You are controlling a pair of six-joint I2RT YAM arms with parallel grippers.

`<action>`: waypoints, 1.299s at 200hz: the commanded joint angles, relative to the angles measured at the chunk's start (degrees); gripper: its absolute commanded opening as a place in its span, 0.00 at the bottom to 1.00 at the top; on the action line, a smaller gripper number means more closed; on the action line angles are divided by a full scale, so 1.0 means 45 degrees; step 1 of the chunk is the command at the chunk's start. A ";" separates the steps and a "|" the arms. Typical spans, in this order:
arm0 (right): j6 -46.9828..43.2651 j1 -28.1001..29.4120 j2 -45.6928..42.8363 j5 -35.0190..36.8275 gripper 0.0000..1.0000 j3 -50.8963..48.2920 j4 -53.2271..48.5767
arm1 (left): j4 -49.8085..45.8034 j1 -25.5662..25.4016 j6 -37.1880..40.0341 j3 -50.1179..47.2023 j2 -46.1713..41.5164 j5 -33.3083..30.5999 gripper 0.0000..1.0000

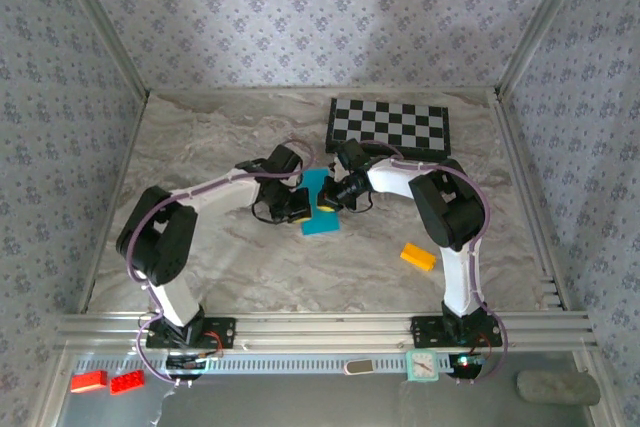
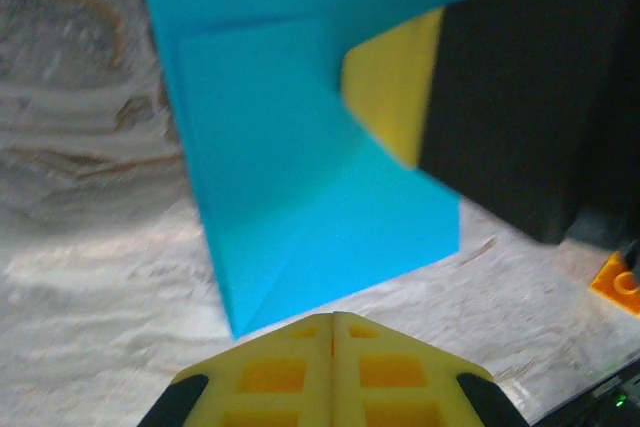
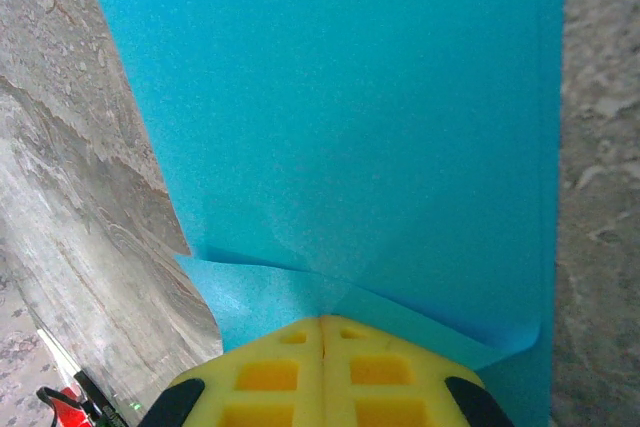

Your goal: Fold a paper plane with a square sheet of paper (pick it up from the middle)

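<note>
1. At the near edge of the table [image 1: 240, 267], in front of the arms' bases, the overhead camera catches two red bricks [image 1: 107, 381] at left and a grey lump [image 1: 555, 386] at right. The lump is too small to identify.
2. Farther in, right of centre, a yellow-orange block [image 1: 418, 256] lies alone, well apart from the paper. The left wrist camera catches just its corner, cut off at the frame edge.
3. At mid-table the cyan sheet of paper [image 1: 322, 209] lies flat, folded narrower than a square. The left gripper [image 1: 303, 209] and right gripper [image 1: 333, 198] meet over it. From above, the wrists hide much of the sheet, and the jaws cannot be read.
4. The left wrist view settles the left gripper: its yellow pads are pressed together with nothing between them, just off the sheet's near edge. A diagonal crease shows. The other arm's yellow finger rests on the sheet, blurred.
5. The right wrist view shows the right gripper's pads likewise closed, over a turned-up flap. Whether they pinch a layer is unclear. The sheet's far end is cut off.
6. Beyond, near the back wall, a chessboard [image 1: 389, 125] lies apart from the sheet.
</note>
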 commanded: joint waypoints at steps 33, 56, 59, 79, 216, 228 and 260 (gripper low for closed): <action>0.0155 -0.0068 0.1103 0.1215 0.04 -0.0266 -0.0809 | 0.0294 0.0137 -0.0414 -0.0028 0.1032 0.0334 0.04; 0.0113 -0.0057 0.0884 0.0956 0.04 -0.0128 -0.0657 | 0.0173 0.0157 -0.0465 -0.0453 0.1139 0.0210 0.03; 0.0087 -0.0062 0.0846 0.0908 0.04 -0.0092 -0.0645 | 0.0147 0.0167 -0.0458 -0.0494 0.1147 0.0190 0.03; -0.0057 -0.0076 0.0465 0.0700 0.04 0.0110 -0.0489 | -0.0009 0.0159 -0.0475 -0.0872 0.1184 -0.0054 0.01; -0.1030 0.0911 -0.0803 0.0074 0.04 -0.0666 0.0209 | 0.0185 0.0345 -0.0525 -0.1614 0.1179 -0.0256 0.00; -0.1038 0.0952 -0.0669 0.0021 0.04 -0.0647 0.0182 | 0.0194 0.0359 -0.0543 -0.1617 0.1159 -0.0219 0.00; -0.1506 0.0954 -0.0238 0.0013 0.04 -0.0513 -0.0093 | 0.0327 0.0405 -0.0546 -0.1548 0.0848 -0.0179 0.00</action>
